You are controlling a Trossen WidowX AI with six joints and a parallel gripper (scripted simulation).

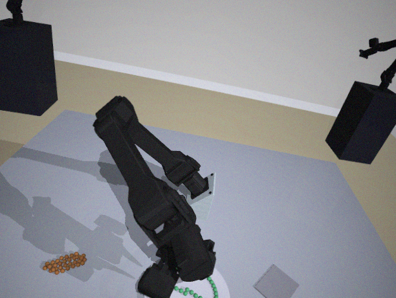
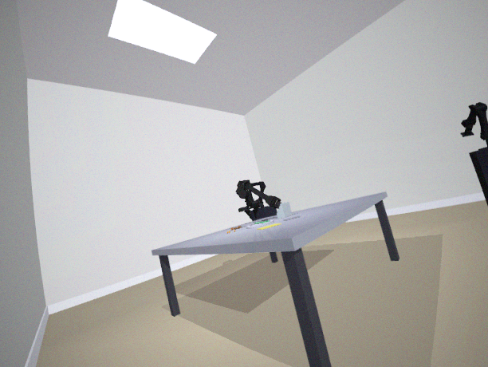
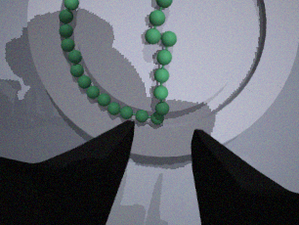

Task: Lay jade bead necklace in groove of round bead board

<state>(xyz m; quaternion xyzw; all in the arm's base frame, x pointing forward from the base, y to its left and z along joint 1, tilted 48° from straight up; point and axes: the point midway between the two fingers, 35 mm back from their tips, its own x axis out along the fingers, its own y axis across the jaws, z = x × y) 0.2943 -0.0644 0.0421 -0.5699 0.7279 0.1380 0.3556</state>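
The jade bead necklace (image 3: 93,92) (image 1: 213,286) lies on the round bead board (image 3: 280,68) (image 1: 223,285). In the wrist view its left run curves along the left and lower part of the groove. Near the bottom it turns sharply, and the other run goes up across the middle disc, with a small kink. The right part of the groove shows no beads. My gripper (image 3: 162,132) is partly open, with nothing between its fingertips. The tips are over the board's near rim, just short of the necklace's sharp turn. In the top view the arm hides the fingers and much of the board.
An amber bead bundle (image 1: 65,263) (image 2: 234,229) lies on the table to one side of the board. A grey square tile (image 1: 276,282) lies on the other side. A pale block (image 1: 204,205) (image 2: 285,210) stands near the arm. A yellow strip (image 2: 269,226) shows in the exterior view.
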